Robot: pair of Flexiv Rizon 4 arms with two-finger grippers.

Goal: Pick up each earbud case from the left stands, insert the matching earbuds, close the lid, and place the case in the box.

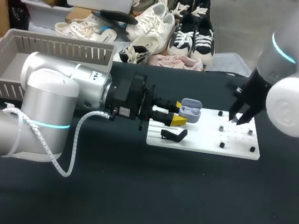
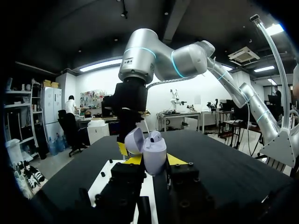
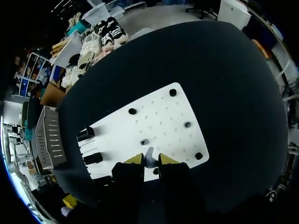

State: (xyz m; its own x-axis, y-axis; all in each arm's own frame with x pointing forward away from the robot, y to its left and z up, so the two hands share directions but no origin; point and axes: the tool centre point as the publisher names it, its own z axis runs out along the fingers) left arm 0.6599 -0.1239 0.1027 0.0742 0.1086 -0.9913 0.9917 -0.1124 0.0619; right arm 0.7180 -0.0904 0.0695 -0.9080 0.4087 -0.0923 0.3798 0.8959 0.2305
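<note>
The left arm (image 1: 69,86) lies low and nearly level over the table, coming in from the side of the white board (image 1: 201,143) that faces the grey basket (image 1: 9,68). Its wrist is turned so the fingers point straight along toward the board. The left gripper (image 1: 180,114) reaches just over the board's near end, and its two yellow tips are pressed against opposite sides of a lavender earbud case (image 1: 191,110). The case is held upright just above that end of the board, with its lid hinged open. Right beside it, on the same end of the board, sits a black stand (image 1: 173,134) with nothing on it.

The right arm (image 1: 292,99) comes down steeply from the opposite side of the board, forearm tilted and wrist bent so the fingers aim almost straight down at the board's far half. The right gripper (image 3: 150,159) is drawn in to a narrow gap there, and a small grey-lavender earbud (image 3: 149,155) stands in that gap. Both tips look to be touching it, though the contact is hard to make out. A few black pegs (image 3: 132,111) dot the board around the earbud. The two grippers are well apart, one at each end of the board.
</note>
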